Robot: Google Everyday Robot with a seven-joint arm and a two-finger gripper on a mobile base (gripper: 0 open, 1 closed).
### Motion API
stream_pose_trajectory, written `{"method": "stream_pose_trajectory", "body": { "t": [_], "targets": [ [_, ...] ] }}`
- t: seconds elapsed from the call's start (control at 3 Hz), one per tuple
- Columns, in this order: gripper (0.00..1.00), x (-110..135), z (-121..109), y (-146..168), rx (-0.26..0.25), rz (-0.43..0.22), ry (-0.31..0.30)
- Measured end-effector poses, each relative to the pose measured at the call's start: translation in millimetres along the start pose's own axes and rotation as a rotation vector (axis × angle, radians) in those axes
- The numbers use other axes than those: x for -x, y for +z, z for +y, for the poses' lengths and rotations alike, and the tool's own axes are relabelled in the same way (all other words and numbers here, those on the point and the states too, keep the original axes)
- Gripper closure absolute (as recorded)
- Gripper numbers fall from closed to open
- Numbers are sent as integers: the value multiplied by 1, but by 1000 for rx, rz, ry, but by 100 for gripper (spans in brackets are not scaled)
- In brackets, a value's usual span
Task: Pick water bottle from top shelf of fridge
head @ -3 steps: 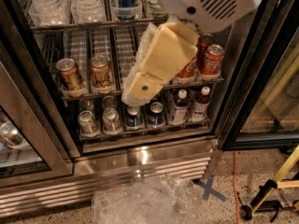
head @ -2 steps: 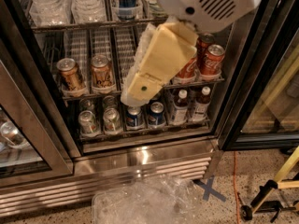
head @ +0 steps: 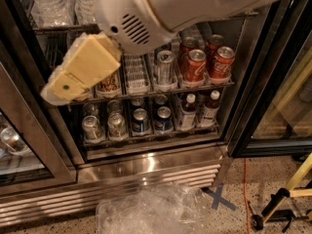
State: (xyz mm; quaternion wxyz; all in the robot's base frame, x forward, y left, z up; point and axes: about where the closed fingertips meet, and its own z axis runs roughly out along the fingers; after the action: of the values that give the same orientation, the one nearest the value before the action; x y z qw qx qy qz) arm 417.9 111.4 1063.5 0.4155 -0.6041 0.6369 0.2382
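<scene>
The fridge [head: 146, 167] stands open in front of me, with a stainless base grille below. Clear ribbed water bottles [head: 48, 4] stand in a row on the top shelf [head: 58, 29] at the upper left; their caps are cut off by the frame edge. My gripper [head: 61, 89], cream-coloured, hangs from the white arm [head: 195, 4]. It sits below the top shelf, in front of the left lanes of the middle rack. It points down and left and touches no bottle.
Red cola cans [head: 195, 65] and a silver can [head: 165, 67] stand on the middle rack. Cans [head: 140, 120] and dark-drink bottles [head: 187, 112] fill the bottom rack. Clear plastic wrap [head: 151, 211] and a blue tape cross [head: 219, 199] lie on the floor. A yellow-black stand [head: 282, 199] is at the right.
My arm and gripper have swung left across the middle rack. They now cover the left cans and uncover the silver can and the red cans.
</scene>
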Motion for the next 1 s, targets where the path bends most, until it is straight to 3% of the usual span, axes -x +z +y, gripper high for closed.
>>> {"method": "stream_pose_trajectory", "body": {
  "t": [0.33,1.0],
  "targets": [
    [0,26,-17,50,111,-178,132],
    [0,21,-22,58,133,-198,168]
  ]
}}
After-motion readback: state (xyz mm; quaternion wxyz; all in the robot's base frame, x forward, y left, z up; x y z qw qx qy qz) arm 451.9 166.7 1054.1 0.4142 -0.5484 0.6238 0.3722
